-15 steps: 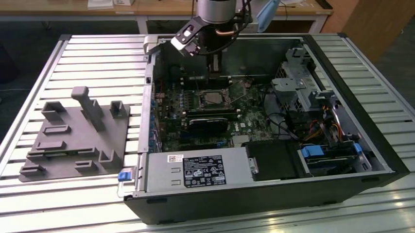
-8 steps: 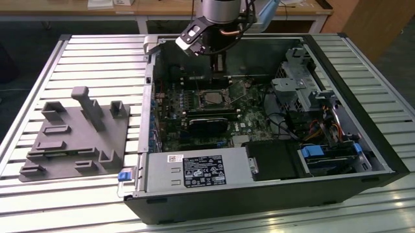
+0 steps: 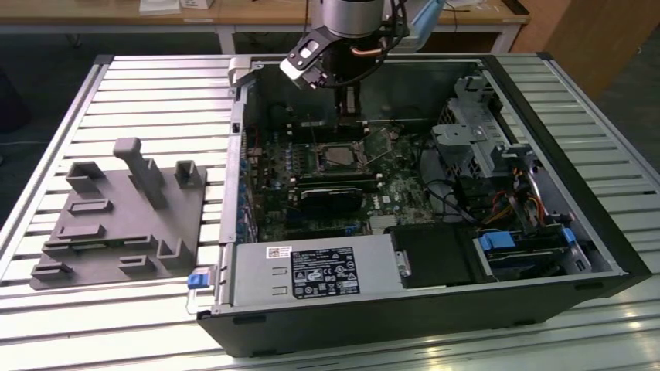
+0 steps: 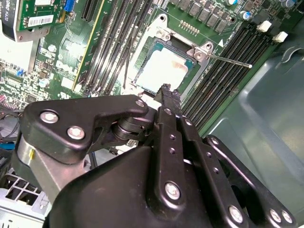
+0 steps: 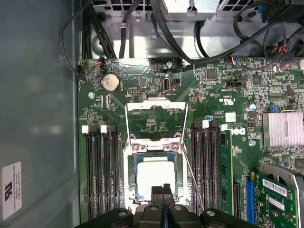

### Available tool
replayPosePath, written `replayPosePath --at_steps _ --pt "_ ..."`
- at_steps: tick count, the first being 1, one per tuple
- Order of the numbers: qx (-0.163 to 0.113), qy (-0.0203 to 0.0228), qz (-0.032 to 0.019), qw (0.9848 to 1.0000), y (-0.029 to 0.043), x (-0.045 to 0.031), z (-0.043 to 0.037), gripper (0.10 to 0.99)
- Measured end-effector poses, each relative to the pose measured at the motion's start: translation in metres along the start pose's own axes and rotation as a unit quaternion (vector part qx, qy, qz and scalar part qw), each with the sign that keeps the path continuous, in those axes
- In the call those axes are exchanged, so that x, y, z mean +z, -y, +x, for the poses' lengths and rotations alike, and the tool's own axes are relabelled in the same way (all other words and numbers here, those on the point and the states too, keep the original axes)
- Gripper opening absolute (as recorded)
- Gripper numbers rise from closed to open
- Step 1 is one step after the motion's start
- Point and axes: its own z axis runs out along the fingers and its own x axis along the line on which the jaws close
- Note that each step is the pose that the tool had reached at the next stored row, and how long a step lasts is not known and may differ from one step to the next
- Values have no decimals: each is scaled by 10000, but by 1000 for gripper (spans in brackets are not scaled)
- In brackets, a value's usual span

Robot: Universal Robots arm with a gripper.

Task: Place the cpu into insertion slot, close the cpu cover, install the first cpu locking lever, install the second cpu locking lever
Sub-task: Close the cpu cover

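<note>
Silvery cpu (image 5: 154, 178) sits flat in insertion slot (image 5: 134, 176), centre of board (image 5: 199, 102), cpu cover (image 5: 155, 105) flipped open toward board's cabled edge. Gripper (image 5: 163, 189) over chip's rim, fingers (image 5: 157, 194) pinched together, empty; closing prob. wants even push on frame, not chip.

Robotics lab or test workshop, not a domestic space. The work surface is a ribbed aluminium-profile table (image 3: 588, 108) with slotted tracks running across it. On it lies a desktop computer case (image 3: 413, 332) on its side, panel off, with the green motherboard (image 5: 223, 90) and cabling exposed. Beside the case, toward the exterior view's left, sits a grey moulded fixture block (image 3: 113, 224) with upright posts and holders. A robot arm (image 3: 351, 15) reaches down over the case; its black gripper (image 4: 165, 92) hangs above the board in the second wrist view. Behind are pale wood-topped workbenches (image 3: 268, 15) on white legs, with dark floor (image 3: 31, 93) below.
</note>
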Motion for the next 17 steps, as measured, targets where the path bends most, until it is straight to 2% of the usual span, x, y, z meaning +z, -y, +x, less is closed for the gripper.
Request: replayPosePath --at_steps 10,17 --pt "-1 0 0 10000 -9 0 0 106" --pt "-1 0 0 10000 -114 2 7 106"
